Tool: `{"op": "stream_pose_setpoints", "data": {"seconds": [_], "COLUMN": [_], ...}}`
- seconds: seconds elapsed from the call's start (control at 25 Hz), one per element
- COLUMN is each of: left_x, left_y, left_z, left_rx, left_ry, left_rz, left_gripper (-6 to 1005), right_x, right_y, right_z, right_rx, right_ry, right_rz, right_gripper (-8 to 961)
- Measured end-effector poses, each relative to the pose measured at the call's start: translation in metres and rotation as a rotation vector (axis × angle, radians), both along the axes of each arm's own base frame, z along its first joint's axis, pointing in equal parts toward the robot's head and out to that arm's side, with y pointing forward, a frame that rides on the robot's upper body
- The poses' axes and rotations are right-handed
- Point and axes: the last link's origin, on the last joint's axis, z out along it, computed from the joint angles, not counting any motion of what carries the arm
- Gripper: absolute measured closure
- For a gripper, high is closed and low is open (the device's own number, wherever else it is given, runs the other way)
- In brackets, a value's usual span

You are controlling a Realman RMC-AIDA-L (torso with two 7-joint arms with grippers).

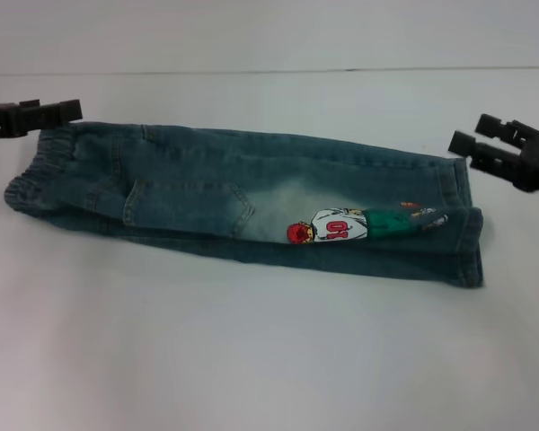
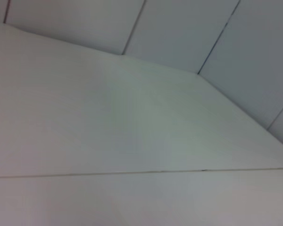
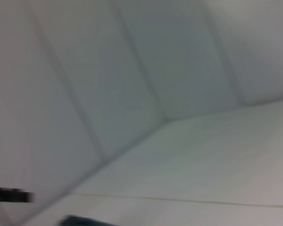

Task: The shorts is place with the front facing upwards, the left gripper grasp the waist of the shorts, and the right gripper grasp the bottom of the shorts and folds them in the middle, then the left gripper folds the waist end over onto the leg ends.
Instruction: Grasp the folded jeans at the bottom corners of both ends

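Black plastic fingers of the left gripper (image 1: 72, 109) point inward from the left edge of the head view, their tips at the far corner of the waistband (image 1: 36, 171) of the shorts (image 1: 242, 202). Whether the tips touch the cloth cannot be told from this angle, nor whether the jaws are parted or closed. The right gripper (image 1: 467, 144) enters from the right edge, its two fingers standing apart with a clear gap between them, holding nothing. It sits just beside the far corner of the leg hems (image 1: 463, 229), a little off the fabric.

The shorts are blue denim, already folded lengthwise in the middle so one leg lies on top of the other. They stretch across the white table (image 1: 251, 359) with the gathered elastic waist toward the robot's left and the hems toward its right. A back pocket (image 1: 189, 208) with pale stitching shows on the upper layer near the waist. Further toward the hems there is a faded patch in the denim and a printed cartoon figure (image 1: 341, 226) in a white shirt and green trousers. The lower layer shows as a darker strip along the near edge.

The left wrist view shows only bare white table (image 2: 132, 141) and wall panels (image 2: 203, 33). The right wrist view shows the same kind of surface and walls, with a dark smear at one edge too blurred to identify.
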Motion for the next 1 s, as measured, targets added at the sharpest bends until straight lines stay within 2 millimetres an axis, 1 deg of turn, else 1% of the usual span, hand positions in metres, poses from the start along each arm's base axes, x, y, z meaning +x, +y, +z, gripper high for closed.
{"op": "stream_pose_setpoints", "data": {"seconds": [0.16,0.28,0.36,0.4,0.44,0.48,0.72,0.8,1.0], "left_x": [-0.007,-0.015,-0.023,-0.027,-0.027,-0.040,-0.061,-0.065,-0.068], "left_y": [-0.006,-0.010,-0.012,-0.013,-0.013,-0.014,-0.011,-0.010,-0.008], "left_z": [0.000,-0.002,-0.002,-0.001,-0.001,0.001,-0.001,-0.005,-0.012], "left_rx": [-0.010,-0.026,-0.030,-0.028,-0.028,-0.017,0.007,0.001,-0.011], "left_ry": [0.002,0.033,0.066,0.083,0.083,0.118,0.159,0.168,0.146], "left_rz": [0.014,0.039,0.071,0.093,0.093,0.162,0.298,0.337,0.386], "left_gripper": [167,167,168,168,168,168,169,170,170], "right_x": [-0.020,-0.028,-0.030,-0.030,-0.031,-0.031,-0.033,-0.033,-0.034], "right_y": [-0.021,-0.034,-0.039,-0.040,-0.041,-0.042,-0.037,-0.036,-0.034], "right_z": [0.012,0.011,0.006,0.003,0.000,-0.004,-0.018,-0.020,-0.022], "right_rx": [-0.156,-0.256,-0.309,-0.329,-0.348,-0.363,-0.370,-0.375,-0.377], "right_ry": [0.014,-0.037,-0.078,-0.093,-0.108,-0.121,-0.164,-0.174,-0.183], "right_rz": [0.209,0.333,0.377,0.386,0.395,0.401,0.409,0.406,0.405], "right_gripper": [116,116,116,116,116,116,115,115,115]}}
